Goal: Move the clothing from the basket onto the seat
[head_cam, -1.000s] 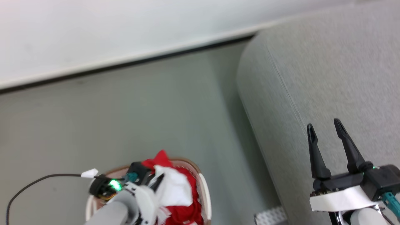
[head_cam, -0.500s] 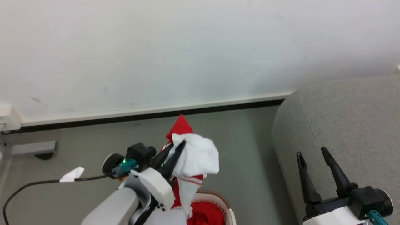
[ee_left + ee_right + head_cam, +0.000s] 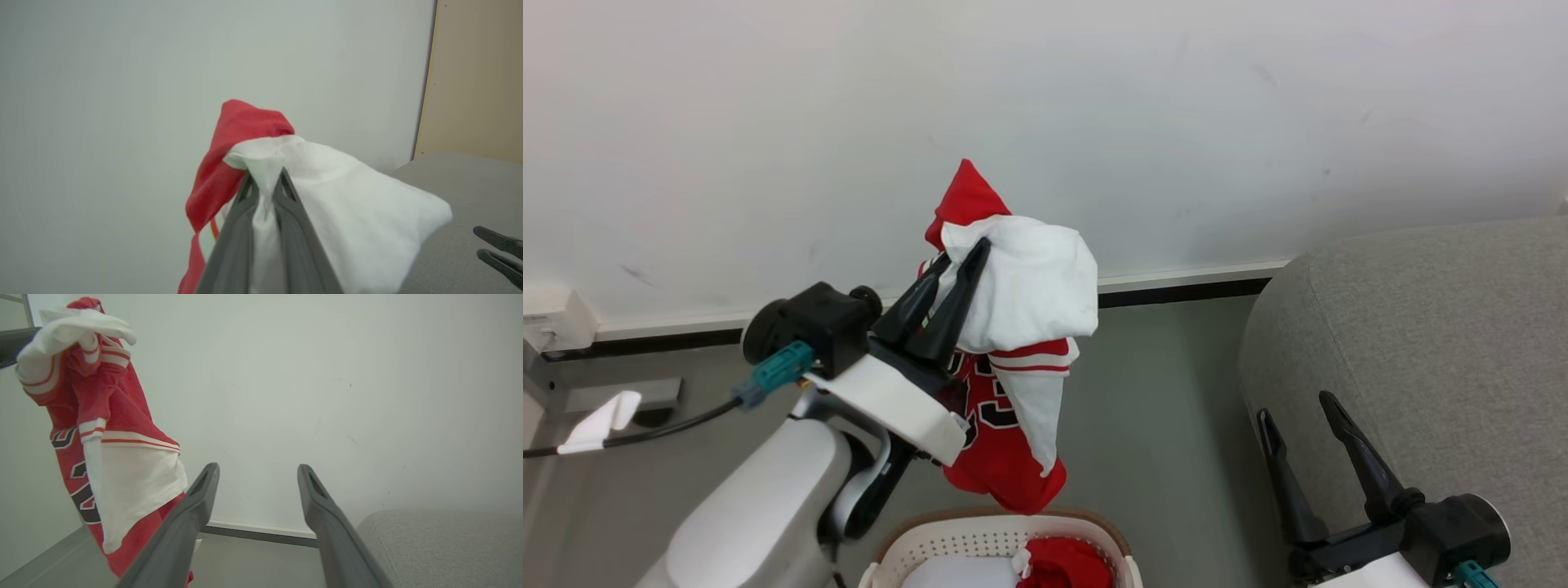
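My left gripper is shut on a bunch of the clothing, a red and white jersey with black numerals that hangs free above the basket. In the left wrist view the fingers pinch white cloth of the clothing. More red and white clothing lies in the cream basket. My right gripper stands open and empty over the left edge of the grey seat. The right wrist view shows its fingers spread, the hanging clothing at the left and the seat at the lower right.
A white wall with a dark baseboard runs behind. Grey floor lies between basket and seat. A black cable with a white tag trails from the left wrist. A beige panel stands behind the seat.
My left gripper has risen, lifting the jersey out of the basket until it hangs free. The head camera has tilted up, showing more wall. The right gripper stays open.
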Motion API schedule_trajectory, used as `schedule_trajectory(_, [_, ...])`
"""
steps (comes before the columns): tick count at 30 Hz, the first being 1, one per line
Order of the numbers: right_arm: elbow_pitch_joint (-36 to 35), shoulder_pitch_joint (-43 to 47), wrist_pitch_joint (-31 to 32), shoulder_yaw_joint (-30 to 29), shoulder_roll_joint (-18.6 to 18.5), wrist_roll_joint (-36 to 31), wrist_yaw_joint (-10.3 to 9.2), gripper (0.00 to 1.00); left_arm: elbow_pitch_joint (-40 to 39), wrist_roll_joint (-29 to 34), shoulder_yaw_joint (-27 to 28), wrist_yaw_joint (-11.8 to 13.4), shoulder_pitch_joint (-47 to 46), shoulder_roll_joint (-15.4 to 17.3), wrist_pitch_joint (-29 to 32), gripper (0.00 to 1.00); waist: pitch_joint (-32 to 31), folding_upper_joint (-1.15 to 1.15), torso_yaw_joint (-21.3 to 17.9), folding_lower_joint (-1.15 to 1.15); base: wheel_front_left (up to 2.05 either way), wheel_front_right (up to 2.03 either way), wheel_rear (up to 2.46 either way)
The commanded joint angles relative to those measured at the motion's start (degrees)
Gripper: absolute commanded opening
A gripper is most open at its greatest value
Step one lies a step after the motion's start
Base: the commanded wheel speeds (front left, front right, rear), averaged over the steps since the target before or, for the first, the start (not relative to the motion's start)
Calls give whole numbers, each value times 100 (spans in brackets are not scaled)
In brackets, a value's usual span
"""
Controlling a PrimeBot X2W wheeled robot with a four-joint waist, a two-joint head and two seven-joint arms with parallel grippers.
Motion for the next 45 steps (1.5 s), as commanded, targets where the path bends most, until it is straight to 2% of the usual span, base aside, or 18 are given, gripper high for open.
schedule_trajectory(1, [-41,42,5,18,-17,10,-12,100,-126,-36,30,55,-1,75,64,0,14,0,-7,1,0,0,0])
schedule_trajectory(10, [-67,-37,5,362,-15,46,-12,100,-447,-85,33,167,149,184,196,0,44,0,-8,1,0,0,0])
schedule_trajectory(16, [174,-342,5,1439,-45,155,-12,100,-484,-98,-70,173,186,109,250,0,21,0,81,1,0,0,0])
schedule_trajectory(22, [834,-786,4,2120,-93,355,-12,100,-494,-33,-366,34,159,-58,351,0,-44,0,331,1,0,0,0])
schedule_trajectory(31, [1861,-1257,6,2405,-28,415,-12,100,-523,57,-937,-91,259,-527,480,0,-241,0,948,1,0,0,0])
schedule_trajectory(37, [1990,-1340,6,2368,-12,407,-12,100,-580,28,-1240,-142,418,-714,571,0,-345,0,1251,1,0,0,0])
schedule_trajectory(38, [1984,-1337,5,2350,-13,414,-12,96,-592,5,-1271,-145,439,-736,575,0,-356,0,1289,1,0,0,0])
schedule_trajectory(39, [1980,-1330,5,2340,-14,420,-12,39,-601,3,-1288,-138,449,-742,584,0,-365,0,1316,1,0,0,0])
schedule_trajectory(40, [1976,-1320,5,2334,-14,424,-12,0,-602,-2,-1296,-130,460,-744,594,0,-372,0,1337,1,0,0,0])
schedule_trajectory(45, [1919,-1277,5,2314,-13,476,-12,0,-590,-39,-1264,-93,479,-688,599,0,-374,0,1370,1,0,0,0])
